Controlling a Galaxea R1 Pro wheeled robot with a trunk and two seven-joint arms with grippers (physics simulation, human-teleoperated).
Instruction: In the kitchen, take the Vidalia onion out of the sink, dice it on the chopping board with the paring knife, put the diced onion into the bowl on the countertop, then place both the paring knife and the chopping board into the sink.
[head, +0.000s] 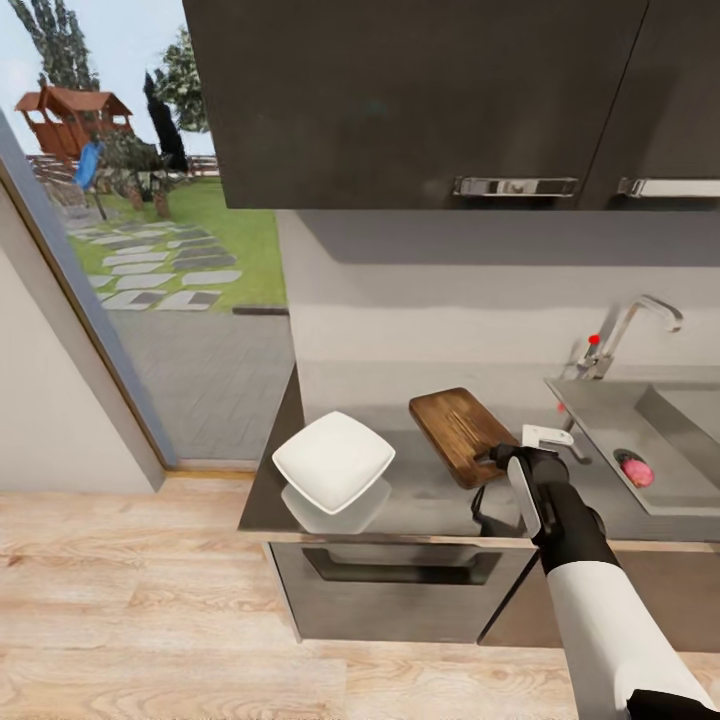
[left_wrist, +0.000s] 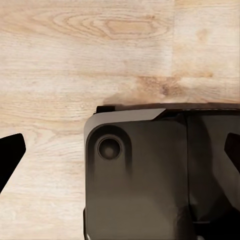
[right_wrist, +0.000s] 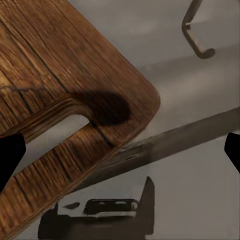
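The dark-brown chopping board (head: 460, 430) lies on the grey countertop (head: 420, 495), its slot handle (right_wrist: 55, 135) toward the front. My right gripper (head: 522, 450) hangs open over the board's near right corner (right_wrist: 142, 100), its fingertips (right_wrist: 10, 155) spread wide with nothing between them. Left of the board stands the white square bowl (head: 333, 462). The pinkish Vidalia onion (head: 637, 471) rests in the sink (head: 600, 410) at the right. The paring knife is out of view. My left gripper (left_wrist: 120, 155) is open, facing the wooden floor and part of the robot's dark base (left_wrist: 150, 175).
The chrome tap (head: 630, 325) rises behind the sink, and its reflection (right_wrist: 197, 30) shows on the worktop. Dark wall cabinets (head: 420, 100) hang above. A cabinet front with a black bar handle (head: 400, 570) is below the counter. A large window (head: 150, 250) is at left.
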